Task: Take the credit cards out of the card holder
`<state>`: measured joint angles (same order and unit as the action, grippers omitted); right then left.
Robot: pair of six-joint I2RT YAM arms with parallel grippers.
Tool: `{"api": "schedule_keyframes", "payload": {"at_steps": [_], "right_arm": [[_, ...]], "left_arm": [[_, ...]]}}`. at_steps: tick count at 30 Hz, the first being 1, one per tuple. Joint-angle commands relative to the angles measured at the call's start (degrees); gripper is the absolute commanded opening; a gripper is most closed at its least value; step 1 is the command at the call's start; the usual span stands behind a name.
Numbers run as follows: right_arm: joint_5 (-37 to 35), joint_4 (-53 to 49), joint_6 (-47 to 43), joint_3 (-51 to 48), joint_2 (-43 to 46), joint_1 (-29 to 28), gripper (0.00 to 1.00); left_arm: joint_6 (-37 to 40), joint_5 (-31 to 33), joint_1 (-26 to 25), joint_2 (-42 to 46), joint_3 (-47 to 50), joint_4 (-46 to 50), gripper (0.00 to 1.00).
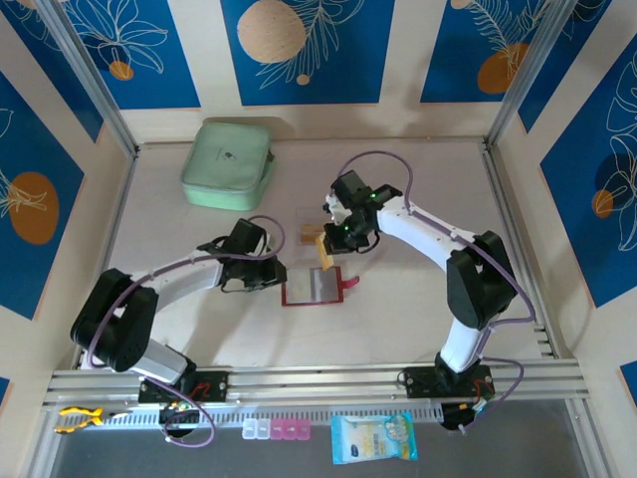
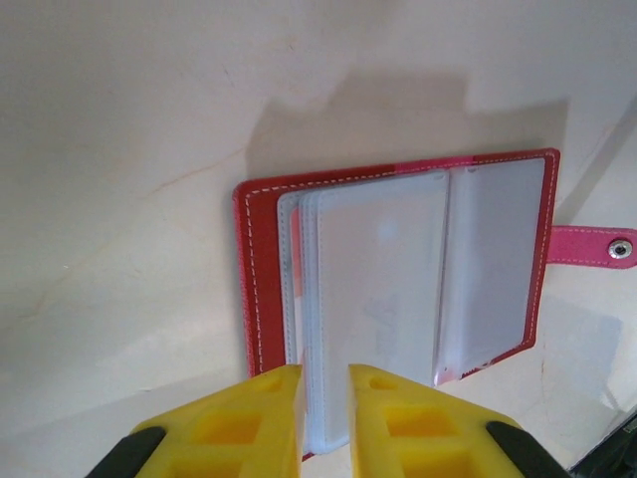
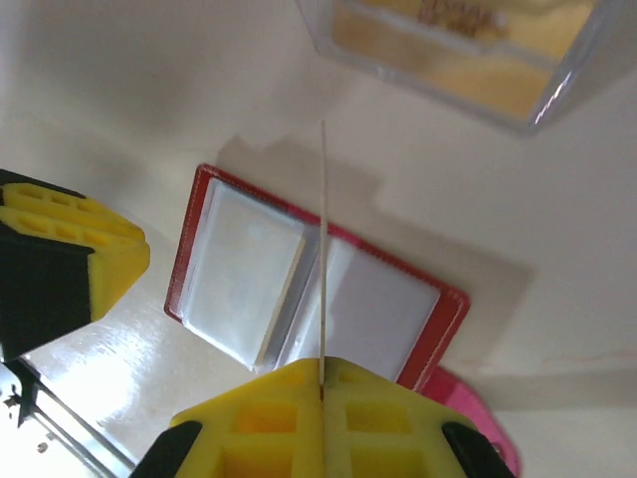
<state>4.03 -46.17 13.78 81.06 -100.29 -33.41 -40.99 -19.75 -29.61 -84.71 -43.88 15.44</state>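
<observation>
The dark red card holder (image 1: 317, 289) lies open on the table, its snap tab (image 2: 597, 246) to the right. My left gripper (image 1: 277, 279) is part open at the left stack of clear sleeves (image 2: 325, 398), yellow fingers (image 2: 249, 428) on either side. My right gripper (image 3: 322, 370) hovers above the card holder (image 3: 383, 299), shut on one thin credit card (image 3: 323, 249) seen edge-on, lifted clear of the sleeves. In the top view this tan card (image 1: 324, 255) hangs under the right gripper (image 1: 331, 242). More yellowish cards (image 3: 458, 50) lie in a clear plastic box (image 1: 311, 224) just beyond.
A mint-green zip case (image 1: 229, 164) sits at the back left. The left gripper's yellow finger (image 3: 75, 249) shows beside the holder in the right wrist view. A blue packet (image 1: 373, 438) and pink pill boxes (image 1: 279, 430) lie below the front rail.
</observation>
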Motion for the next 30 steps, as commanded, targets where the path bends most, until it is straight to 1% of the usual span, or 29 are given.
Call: {"api": "schedule_keyframes", "payload": {"at_steps": [1, 4, 7, 10, 12, 15, 24, 30], "right_arm": [[-1.69, -3.43, -17.96, 4.04, -0.74, 1.03, 0.03], [-0.86, -5.87, -29.19, 8.43, -3.64, 2.11, 0.02], [-2.52, -8.54, -40.02, 13.19, -7.01, 2.12, 0.01], [-6.09, -12.17, -50.18, 18.48, -11.01, 1.32, 0.00], [-10.54, -11.27, -55.47, 19.76, -12.85, 0.47, 0.00], [-12.99, -10.59, -59.44, 22.79, -15.48, 0.46, 0.00], [-11.53, -14.48, -63.30, 33.35, -22.83, 0.58, 0.00], [-10.21, -16.39, -64.31, 35.42, -25.16, 0.69, 0.00]], "left_arm": [[0.45, 0.86, 1.46, 1.93, 0.38, 0.79, 0.20], [0.89, 0.73, 2.25, 2.48, 0.16, 1.34, 0.20], [1.14, 1.16, 2.81, 3.85, 0.26, 2.11, 0.20], [1.09, 1.82, 3.39, 5.82, 0.92, 1.85, 0.20], [1.13, 1.74, 3.87, 6.39, 0.91, 1.94, 0.21], [1.55, 1.31, 4.12, 6.20, 0.27, 2.89, 0.21], [1.51, 1.20, 4.62, 6.49, -0.17, 3.78, 0.22], [2.06, 1.47, 5.24, 7.16, -0.58, 4.95, 0.22]]}}
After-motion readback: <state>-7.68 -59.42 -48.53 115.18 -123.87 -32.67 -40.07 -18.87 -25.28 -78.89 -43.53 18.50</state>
